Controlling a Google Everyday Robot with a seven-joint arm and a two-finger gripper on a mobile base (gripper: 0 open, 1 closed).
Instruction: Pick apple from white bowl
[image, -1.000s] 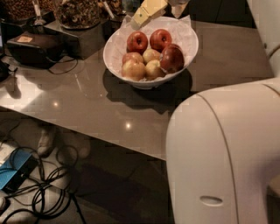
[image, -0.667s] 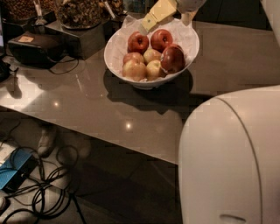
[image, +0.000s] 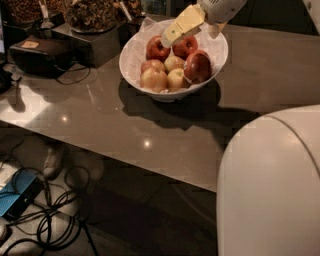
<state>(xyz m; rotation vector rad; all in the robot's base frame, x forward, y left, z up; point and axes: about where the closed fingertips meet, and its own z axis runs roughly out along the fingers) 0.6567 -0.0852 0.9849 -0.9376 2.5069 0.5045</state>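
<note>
Now your gripper (image: 192, 31) hangs over the white bowl's (image: 135, 55) far side, fully open; the red apple (image: 197, 66) lies just nearer you, slightly right.

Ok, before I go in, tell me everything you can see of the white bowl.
The white bowl is wide and shallow with a flaring rim. It looks smooth and is lined with crinkled white paper that sticks up at the back. It stands upright on the grey table, casting a shadow in front. It is heaped with fruit: red ones, including a large red apple at the right, and pale yellow apples in front. The gripper hangs over the bowl's back, close above the fruit.
</note>
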